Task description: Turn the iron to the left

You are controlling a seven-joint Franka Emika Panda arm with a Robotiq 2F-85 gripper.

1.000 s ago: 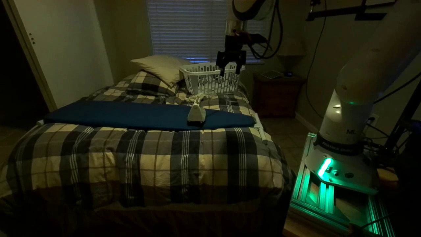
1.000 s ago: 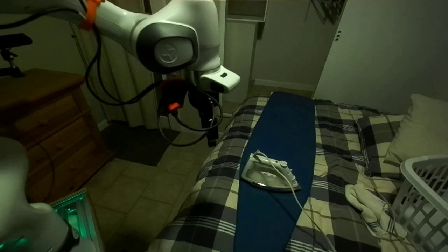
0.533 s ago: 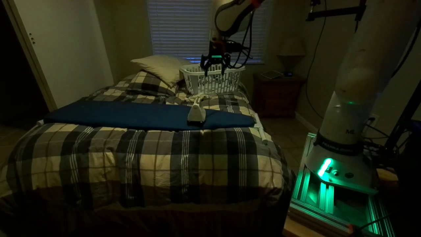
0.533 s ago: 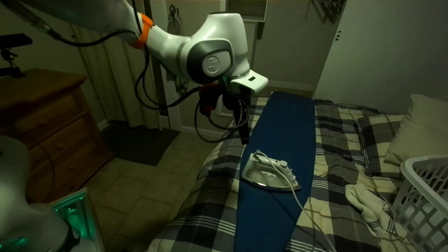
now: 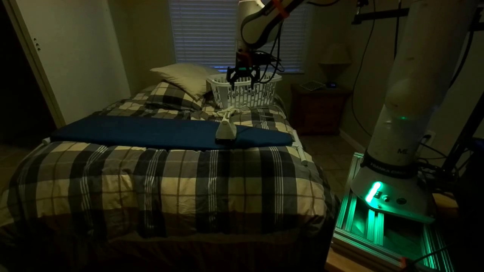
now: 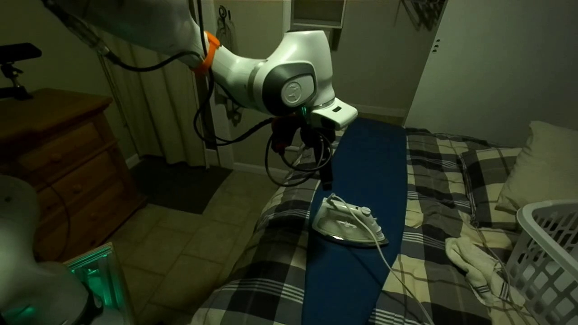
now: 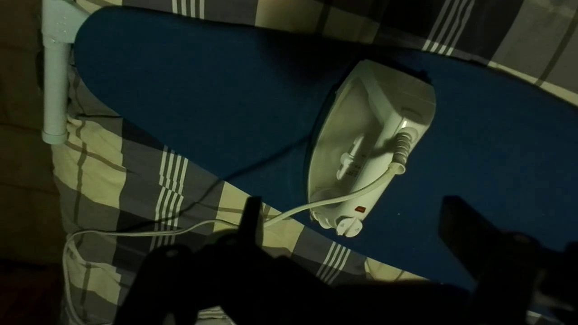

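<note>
The pale whitish-grey iron [image 5: 226,130] rests on the blue ironing board [image 5: 151,130], which lies across the bed. In an exterior view the iron [image 6: 343,228] shows its side, with its cord [image 6: 384,259] running off over the bedding. In the wrist view the iron [image 7: 336,126] lies beyond and between the fingers, its dial end toward the gripper and its cord crossing the body. My gripper [image 5: 242,87] is open and empty, above the board. In an exterior view the gripper [image 6: 327,186] hangs above and just beyond the iron. The wide-spread fingertips show in the wrist view [image 7: 352,202].
A white slatted laundry basket [image 5: 244,94] stands on the bed behind the board. A pale pillow [image 5: 189,77] lies beside it. A white cloth [image 6: 474,268] lies near the basket. A white support bar [image 7: 55,90] sits at the board's narrow end. A wooden dresser [image 6: 81,149] stands to one side.
The gripper has moved out over the bed and board toward the iron, leftward in an exterior view, slowing lately. The iron, board and basket have not moved. The gripper stays open.
</note>
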